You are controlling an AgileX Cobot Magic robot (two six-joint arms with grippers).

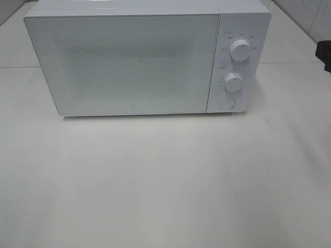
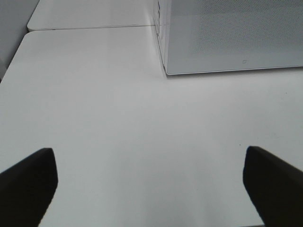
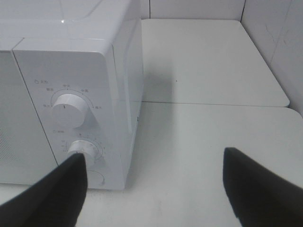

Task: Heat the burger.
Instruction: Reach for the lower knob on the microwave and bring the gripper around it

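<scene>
Burger: not visible in any view. It does not lie on the bare table in front of the microwave; whether it sits behind the shut door cannot be told, since the frosted panel shows nothing inside.

Exterior high: microwave (image 1: pixel 124 62) stands at the back of the table (image 1: pixel 165 186), door (image 1: pixel 121 64) closed. Upper knob (image 1: pixel 240 50), lower knob (image 1: pixel 233 82) and round button (image 1: pixel 226 102) sit on the microwave's right panel. Part of the right gripper in view at the right edge.

Left wrist: left gripper (image 2: pixel 149 153) is released, jaws wide, nothing between them. It sits in front of the microwave's left front corner, well apart from it.

Right wrist: right gripper (image 3: pixel 154 157) is also spread and empty, near the microwave's control panel. One finger overlaps the lower knob in the picture; contact cannot be told.

Judgement on handling: light, soft, with layers that can slide. Take it low across the bun with a gentle squeeze, or lift it by whatever carries it. The door needs opening first.
</scene>
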